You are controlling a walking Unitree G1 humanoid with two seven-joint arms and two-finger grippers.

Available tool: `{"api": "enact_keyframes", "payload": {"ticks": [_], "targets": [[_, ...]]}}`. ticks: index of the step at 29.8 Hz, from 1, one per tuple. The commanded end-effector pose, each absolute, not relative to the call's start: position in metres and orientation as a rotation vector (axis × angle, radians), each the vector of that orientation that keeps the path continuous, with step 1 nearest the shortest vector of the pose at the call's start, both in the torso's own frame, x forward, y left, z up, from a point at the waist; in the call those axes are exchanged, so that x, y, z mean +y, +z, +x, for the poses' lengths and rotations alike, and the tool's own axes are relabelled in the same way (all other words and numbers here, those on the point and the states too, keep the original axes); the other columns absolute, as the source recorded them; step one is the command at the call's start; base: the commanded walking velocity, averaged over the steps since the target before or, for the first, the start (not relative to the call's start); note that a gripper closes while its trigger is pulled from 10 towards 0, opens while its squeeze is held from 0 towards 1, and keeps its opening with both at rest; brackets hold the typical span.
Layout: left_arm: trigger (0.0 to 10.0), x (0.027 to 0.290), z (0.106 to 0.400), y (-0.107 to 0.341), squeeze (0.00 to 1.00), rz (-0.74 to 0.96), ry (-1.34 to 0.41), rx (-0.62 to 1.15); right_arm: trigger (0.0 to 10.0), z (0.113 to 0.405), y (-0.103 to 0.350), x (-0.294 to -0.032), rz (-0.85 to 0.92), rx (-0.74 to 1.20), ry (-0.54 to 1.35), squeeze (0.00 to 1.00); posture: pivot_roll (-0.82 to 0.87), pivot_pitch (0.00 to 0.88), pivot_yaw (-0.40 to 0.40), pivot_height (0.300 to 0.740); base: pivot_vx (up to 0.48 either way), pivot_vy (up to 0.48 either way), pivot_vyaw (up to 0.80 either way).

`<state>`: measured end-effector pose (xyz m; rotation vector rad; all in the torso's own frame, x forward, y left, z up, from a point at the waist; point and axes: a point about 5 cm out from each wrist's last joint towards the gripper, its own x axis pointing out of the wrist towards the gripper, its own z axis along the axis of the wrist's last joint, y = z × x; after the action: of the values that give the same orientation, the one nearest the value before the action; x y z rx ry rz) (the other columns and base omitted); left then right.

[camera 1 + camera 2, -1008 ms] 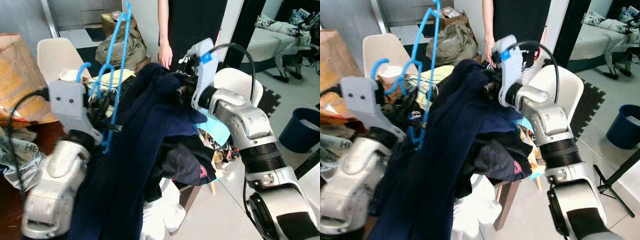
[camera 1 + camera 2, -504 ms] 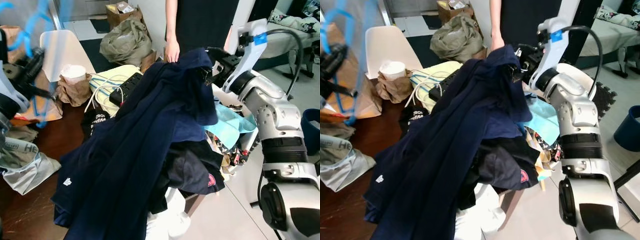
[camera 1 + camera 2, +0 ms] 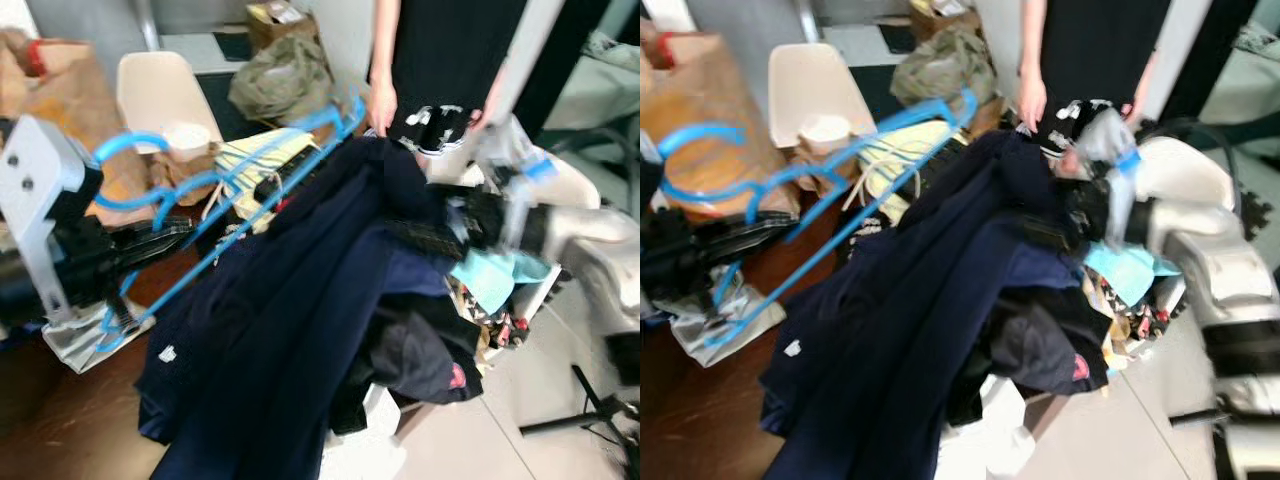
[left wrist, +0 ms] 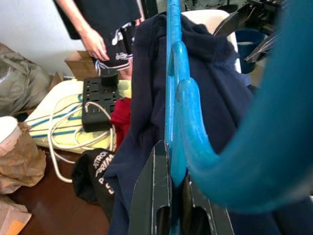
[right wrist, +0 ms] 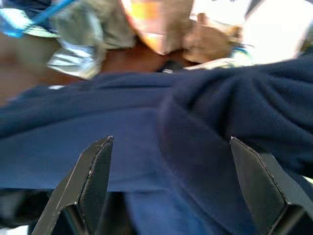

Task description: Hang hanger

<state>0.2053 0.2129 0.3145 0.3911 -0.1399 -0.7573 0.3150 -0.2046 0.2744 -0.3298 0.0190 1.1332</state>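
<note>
While the left gripper [image 4: 168,215] clamps the hanger [image 3: 225,200] near its hook, the long axis slants toward the garment [image 3: 330,290]; the right gripper [image 5: 171,181] hovers open over that cloth.

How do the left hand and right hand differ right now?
Grip: the left hand is shut on the blue hanger; the right hand is open, fingers spread wide.
Contact: the left hand holds the hanger over the table; the right hand is just clear of the navy garment.
Shared: both are near the clothes pile.
</note>
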Motion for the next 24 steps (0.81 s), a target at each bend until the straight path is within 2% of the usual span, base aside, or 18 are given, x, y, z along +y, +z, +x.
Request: {"api": "enact_keyframes", "payload": {"ticks": [1,3,6,11,13,15,22,23,24], "targets": [[10.0,0.211,0.200,0.320,0.00,0.437,-0.812,-0.118,10.0,0.298,0.279,-0.207,-0.335,0.021,1.246,0.00,0.04,0.065,-0.041,0.740,0.000,0.000,0.00],[10.0,0.211,0.199,0.323,0.00,0.437,-0.826,-0.114,10.0,0.295,0.284,-0.210,-0.320,-0.008,1.260,0.00,0.04,0.065,-0.040,0.740,0.000,0.000,0.00],[10.0,0.209,0.193,0.332,0.00,0.427,-0.897,-0.104,10.0,0.291,0.313,-0.221,-0.254,-0.181,1.250,0.00,0.04,0.065,-0.039,0.740,0.000,0.000,0.00],[10.0,0.210,0.191,0.334,0.00,0.429,-0.917,-0.092,10.0,0.291,0.322,-0.225,-0.236,-0.235,1.231,0.00,0.04,0.065,-0.040,0.740,0.000,0.000,0.00],[10.0,0.212,0.184,0.331,0.00,0.425,-1.024,-0.001,10.0,0.282,0.356,-0.229,-0.172,-0.454,1.241,0.00,0.04,0.068,-0.038,0.740,0.000,0.000,0.00],[10.0,0.216,0.182,0.326,0.00,0.413,-1.091,0.089,10.0,0.269,0.377,-0.227,-0.141,-0.590,1.311,0.00,0.04,0.070,-0.038,0.740,0.000,0.000,0.00],[10.0,0.221,0.185,0.321,0.00,0.408,-1.110,0.157,10.0,0.262,0.382,-0.221,-0.171,-0.604,1.368,0.00,0.05,0.070,-0.034,0.740,0.000,0.000,0.00],[10.0,0.220,0.189,0.318,0.00,0.413,-1.132,0.193,10.0,0.260,0.377,-0.198,-0.271,-0.531,1.442,0.00,0.04,0.072,-0.027,0.740,0.000,0.000,0.00],[10.0,0.220,0.189,0.318,0.00,0.413,-1.132,0.193,10.0,0.260,0.377,-0.198,-0.271,-0.531,1.442,0.00,0.04,0.072,-0.027,0.740,0.000,0.000,0.00]]}}
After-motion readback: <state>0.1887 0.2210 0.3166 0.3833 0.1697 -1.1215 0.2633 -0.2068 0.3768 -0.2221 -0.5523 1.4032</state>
